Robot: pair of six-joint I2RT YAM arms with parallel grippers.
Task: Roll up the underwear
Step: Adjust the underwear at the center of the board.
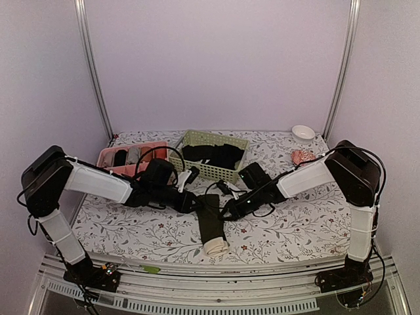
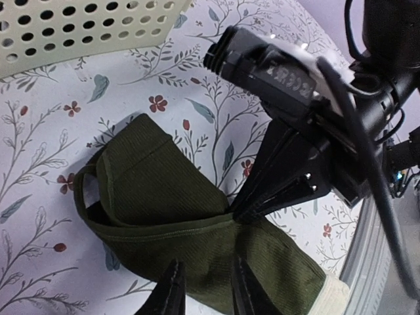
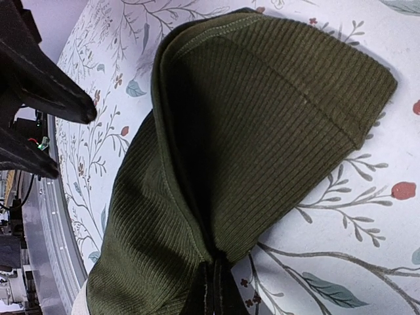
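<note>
Olive-green ribbed cloth, almost black in the overhead view: the underwear (image 2: 164, 210) lies on the flower-printed table cover (image 1: 295, 223), in the middle near the front edge, folded into a long narrow strip. Its cream waistband (image 1: 215, 246) is the end nearest the arm bases. The far end points toward a pale green basket (image 1: 216, 136) holding black garments (image 1: 213, 156).

2 black arms reach in from either side and meet over the far half of the strip. The right gripper (image 3: 213, 292) has its fingers pressed together on a pinch of the cloth at one side edge, where the folded layers gather into a pucker. This grip probably keeps the layers stacked and the strip pinned in place.

The left gripper (image 2: 207, 295) sits low over the opposite edge, its 2 fingers apart with a narrow gap and cloth showing between them. Whether they touch the fabric cannot be told.

The far end is a loose doubled flap with an open loop at one corner, and no turn of a roll is visible. The next move likely calls for a hold on that end, so it can be turned over toward the waistband.

A pink tray (image 1: 104, 157) of small cloth bundles sits at the back left and a white bowl (image 1: 303, 132) at the back right, both well apart from the work.
</note>
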